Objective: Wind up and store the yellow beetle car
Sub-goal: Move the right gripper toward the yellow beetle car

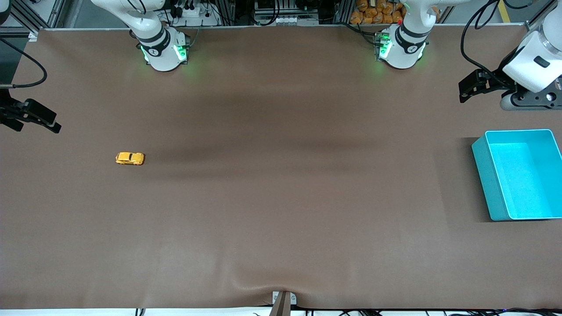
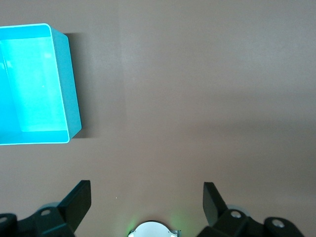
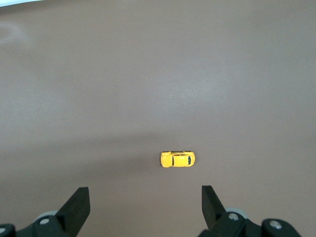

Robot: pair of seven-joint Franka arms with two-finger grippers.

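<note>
The yellow beetle car (image 1: 130, 158) stands on its wheels on the brown table, toward the right arm's end; it also shows in the right wrist view (image 3: 177, 159). My right gripper (image 1: 38, 119) hangs open and empty over the table's edge at that end, well apart from the car; in its wrist view (image 3: 145, 200) the car lies clear of the fingertips (image 3: 79, 200). My left gripper (image 1: 469, 89) hangs open and empty over bare table beside the teal bin (image 1: 485, 175); in its wrist view (image 2: 147, 197) the fingertips (image 2: 80, 195) are wide apart.
The teal bin is empty and stands at the left arm's end of the table; its wall shows in the left wrist view (image 2: 73, 89). Both arm bases (image 1: 164, 52) stand along the table's edge farthest from the front camera.
</note>
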